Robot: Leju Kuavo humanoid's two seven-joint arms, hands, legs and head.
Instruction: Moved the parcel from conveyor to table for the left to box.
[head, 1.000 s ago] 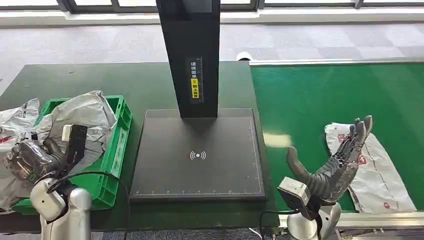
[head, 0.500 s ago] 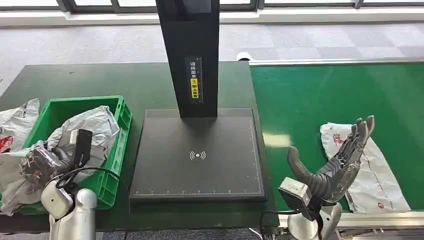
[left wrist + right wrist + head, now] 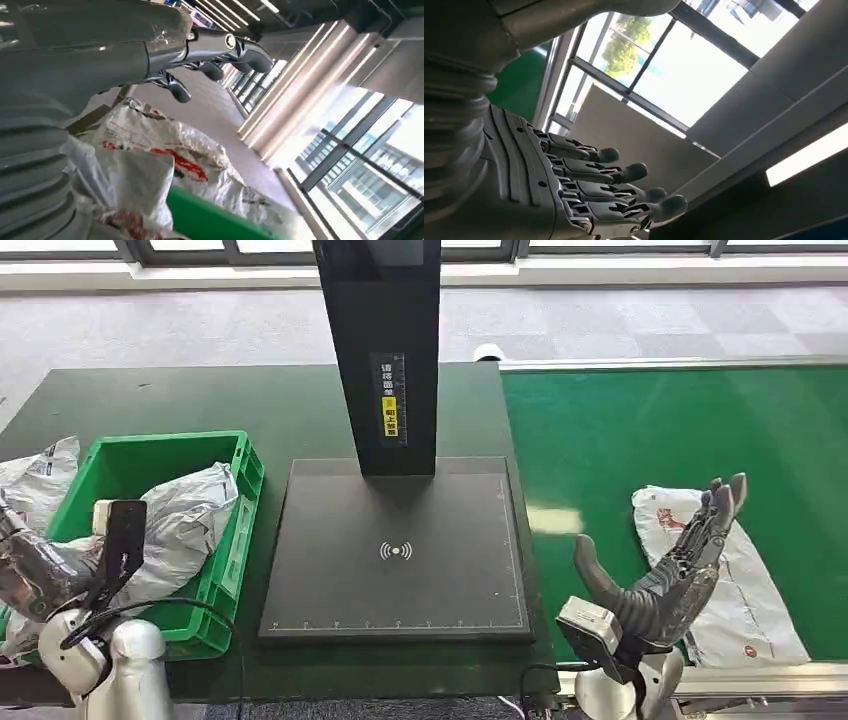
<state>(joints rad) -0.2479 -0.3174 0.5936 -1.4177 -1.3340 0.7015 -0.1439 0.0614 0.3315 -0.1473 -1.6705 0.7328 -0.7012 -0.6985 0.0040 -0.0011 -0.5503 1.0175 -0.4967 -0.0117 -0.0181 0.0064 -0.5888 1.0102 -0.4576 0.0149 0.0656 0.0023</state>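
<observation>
Parcel [image 3: 725,575] partly hidden behind spread right robot hand [image 3: 672,575].

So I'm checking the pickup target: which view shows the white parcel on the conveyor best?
The head view: the white parcel lies flat on the green conveyor, partly covered by the open right hand. The right wrist view looks up at windows; the left wrist view shows other bags.

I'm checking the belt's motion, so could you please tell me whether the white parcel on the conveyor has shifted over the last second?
Yes. The white parcel has drifted left along the green conveyor, toward the dark table.
</observation>
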